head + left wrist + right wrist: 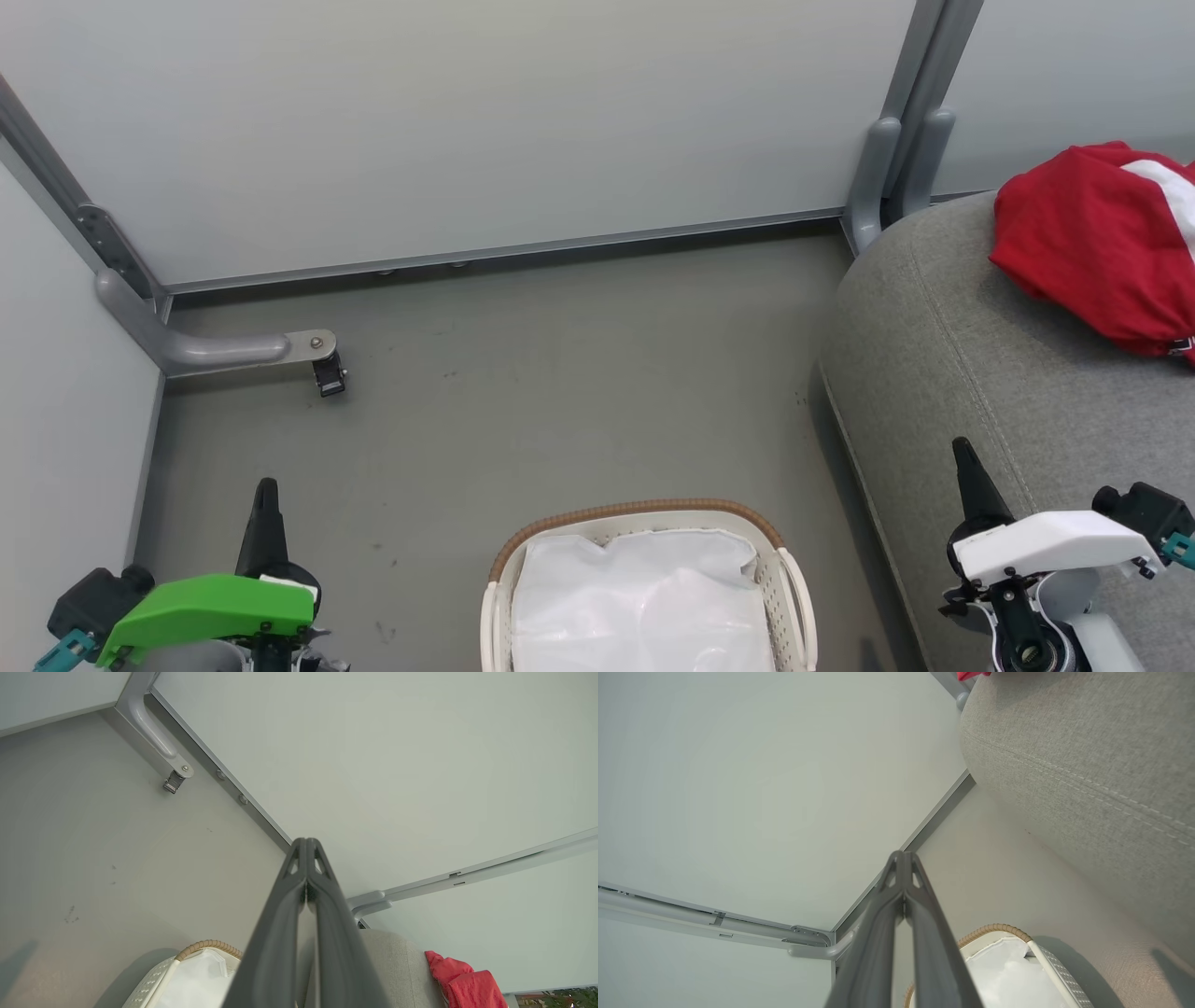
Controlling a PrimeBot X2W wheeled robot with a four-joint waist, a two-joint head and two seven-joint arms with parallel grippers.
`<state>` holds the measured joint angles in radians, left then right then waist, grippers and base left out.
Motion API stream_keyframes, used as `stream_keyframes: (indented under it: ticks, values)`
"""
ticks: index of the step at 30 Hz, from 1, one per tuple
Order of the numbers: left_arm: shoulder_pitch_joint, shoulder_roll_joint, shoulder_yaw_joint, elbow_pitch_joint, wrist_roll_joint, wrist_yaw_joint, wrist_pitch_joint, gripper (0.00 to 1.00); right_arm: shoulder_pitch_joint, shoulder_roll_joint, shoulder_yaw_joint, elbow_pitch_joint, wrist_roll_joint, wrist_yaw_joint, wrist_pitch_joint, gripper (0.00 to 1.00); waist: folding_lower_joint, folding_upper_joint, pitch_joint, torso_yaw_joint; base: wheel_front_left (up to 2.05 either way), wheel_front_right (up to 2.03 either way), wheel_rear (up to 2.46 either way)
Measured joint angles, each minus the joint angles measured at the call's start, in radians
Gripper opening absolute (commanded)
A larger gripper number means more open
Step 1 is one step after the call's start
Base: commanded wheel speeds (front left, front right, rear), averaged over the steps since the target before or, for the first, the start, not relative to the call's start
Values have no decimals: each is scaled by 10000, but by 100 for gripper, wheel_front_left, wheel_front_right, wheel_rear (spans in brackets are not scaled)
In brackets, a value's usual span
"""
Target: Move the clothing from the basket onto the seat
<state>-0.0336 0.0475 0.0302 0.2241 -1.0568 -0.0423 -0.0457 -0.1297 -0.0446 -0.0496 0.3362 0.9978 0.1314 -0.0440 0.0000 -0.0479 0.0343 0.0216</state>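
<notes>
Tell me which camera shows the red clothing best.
The head view: the clothing lies heaped on the seat, red with a white stripe, though cut by the right edge. The left wrist view catches a smaller part of it at the bottom right. The right wrist view has just a red sliver at the top edge.

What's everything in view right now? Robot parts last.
clothing: one heap, red with white stripe, on the sofa, far right; garment count cannot tell
basket: 1, white, brown woven rim, on the floor, bottom centre
liner: 1, white, inside the basket
sofa: 1, grey, right side
wall panels: 3, pale grey, metal-framed, behind and left
frame foot: 1, grey metal, floor at left
floor: 1, dull grey
left jaws: 1 pair, dark fingers, green cover, lower left, shut
right jaws: 1 pair, dark fingers, white cover, lower right, shut
</notes>
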Motion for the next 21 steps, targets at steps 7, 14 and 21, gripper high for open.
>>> stream_keyframes:
  ticks: [7, 14, 21]
  values:
    - [-117, 0, 92, -73, -675, 31, 186, 0, -39, -13, -69, -48, 769, 0, 178, 0, 1, 0, 10, -22, 0, 0, 0]
    - [-216, 0, 215, -150, -1327, 65, 374, 0, -51, -27, -128, -82, 1507, 0, 364, 0, 0, 0, 19, -44, 0, 0, 0]
    - [-316, 0, 314, -219, -1937, 71, 552, 0, -106, -48, -190, -127, 2203, -2, 531, 0, 0, 0, 29, -65, 0, 0, 0]
